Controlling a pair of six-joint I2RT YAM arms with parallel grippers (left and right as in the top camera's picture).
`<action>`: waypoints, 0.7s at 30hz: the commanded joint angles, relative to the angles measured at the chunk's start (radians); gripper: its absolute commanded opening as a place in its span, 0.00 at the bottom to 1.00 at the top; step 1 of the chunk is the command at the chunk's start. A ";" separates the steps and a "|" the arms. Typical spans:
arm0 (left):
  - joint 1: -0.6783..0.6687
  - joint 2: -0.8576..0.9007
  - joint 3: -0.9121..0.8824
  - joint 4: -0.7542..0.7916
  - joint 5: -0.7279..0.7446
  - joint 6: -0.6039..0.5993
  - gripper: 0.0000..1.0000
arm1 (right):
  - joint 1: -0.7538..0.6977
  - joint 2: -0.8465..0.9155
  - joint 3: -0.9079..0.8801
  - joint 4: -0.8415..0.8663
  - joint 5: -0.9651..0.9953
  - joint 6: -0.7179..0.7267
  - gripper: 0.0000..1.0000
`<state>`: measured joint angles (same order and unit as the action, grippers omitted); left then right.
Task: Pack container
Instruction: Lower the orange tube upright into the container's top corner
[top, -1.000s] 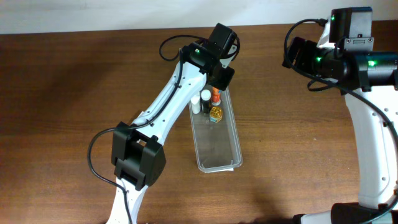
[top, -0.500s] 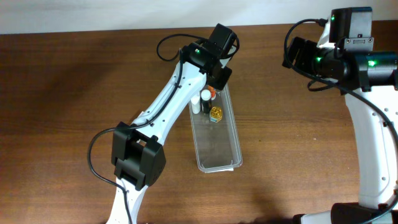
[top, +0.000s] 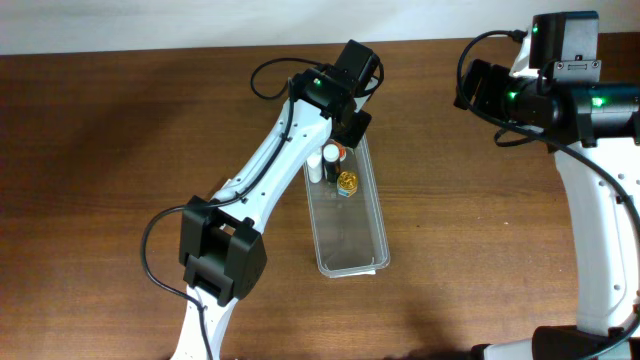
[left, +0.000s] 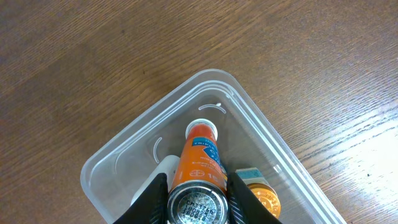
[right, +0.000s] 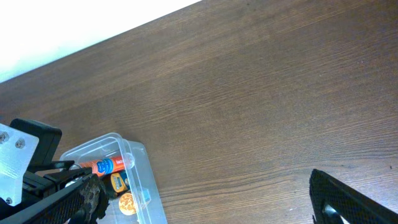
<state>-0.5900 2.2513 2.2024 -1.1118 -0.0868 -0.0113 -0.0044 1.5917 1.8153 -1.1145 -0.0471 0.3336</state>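
The container (top: 352, 240) is a long clear bin in the middle of the table; its far end shows in the left wrist view (left: 118, 155) and in the right wrist view (right: 142, 180). My left gripper (left: 198, 204) is shut on an orange tube (left: 200, 155) and holds it tilted inside the container's far end (top: 345, 128). A white bottle (top: 315, 165) and a gold-lidded jar (top: 348, 182) lie in the bin beside it. My right gripper (right: 211, 208) is open and empty, high over bare table at the right (top: 478, 88).
Brown wooden table (top: 120, 150) all round the bin. The near half of the bin holds nothing. The left arm (top: 270, 180) stretches over the table to the bin's left. A white wall edge runs along the back (top: 150, 20).
My left gripper has shifted slightly to the left with the orange tube in it. The right arm has not moved.
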 joint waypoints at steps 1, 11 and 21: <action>-0.004 -0.042 0.007 -0.005 -0.014 0.005 0.11 | -0.003 0.003 0.009 0.003 -0.005 0.001 0.98; -0.004 -0.042 0.007 -0.004 -0.014 0.005 0.38 | -0.003 0.003 0.009 0.003 -0.005 0.001 0.98; -0.004 -0.042 0.007 0.000 -0.015 0.005 0.40 | -0.003 0.003 0.009 0.003 -0.005 0.001 0.98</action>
<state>-0.5900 2.2513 2.2024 -1.1118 -0.0872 -0.0109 -0.0044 1.5917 1.8153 -1.1145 -0.0471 0.3336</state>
